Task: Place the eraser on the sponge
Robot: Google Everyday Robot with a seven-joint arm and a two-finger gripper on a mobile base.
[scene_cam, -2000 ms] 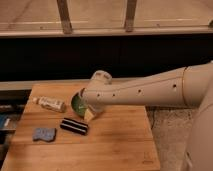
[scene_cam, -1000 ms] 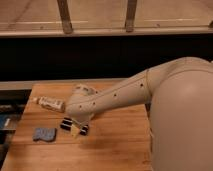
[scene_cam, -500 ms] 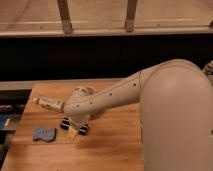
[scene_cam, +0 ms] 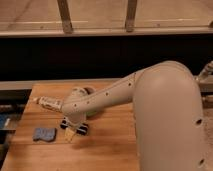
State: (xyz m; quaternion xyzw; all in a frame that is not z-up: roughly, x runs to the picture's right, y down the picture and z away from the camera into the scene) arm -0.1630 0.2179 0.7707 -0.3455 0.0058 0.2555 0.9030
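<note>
Locate the arm (scene_cam: 115, 94) at the right of the frame: bulky beige shoulder housing in the foreground, forearm stretched leftward and slightly downward across the wooden table (scene_cam: 107, 150), wrist bent to aim the gripper (scene_cam: 73, 132) down at the board. Note the fingers (scene_cam: 69, 136) spread wide apart, positioned low over the eraser (scene_cam: 85, 129) and straddling its middle, pale tips at or just above the table surface. Treat contact between pads and eraser as undetermined. Find the eraser flat on the table beneath the fingers, black ends projecting to either side of them. Read its long axis as running roughly left to right across the board, slightly skewed, with the left end farther from the camera and the right end nearer. Find the sponge (scene_cam: 44, 134) to the left of the fingers, near but apart from them and from the eraser, lying flat, long side also left to right. Find the white bottle (scene_cam: 49, 103) beyond the fingers and to their left, on its side, narrow end toward the left, close beside the forearm. Find the green bowl (scene_cam: 81, 92) beyond the fingers and to their right, partly hidden behind the forearm. Regard any print on the bottle as not legible, and the eraser's stripes as mostly covered by the gripper.
</note>
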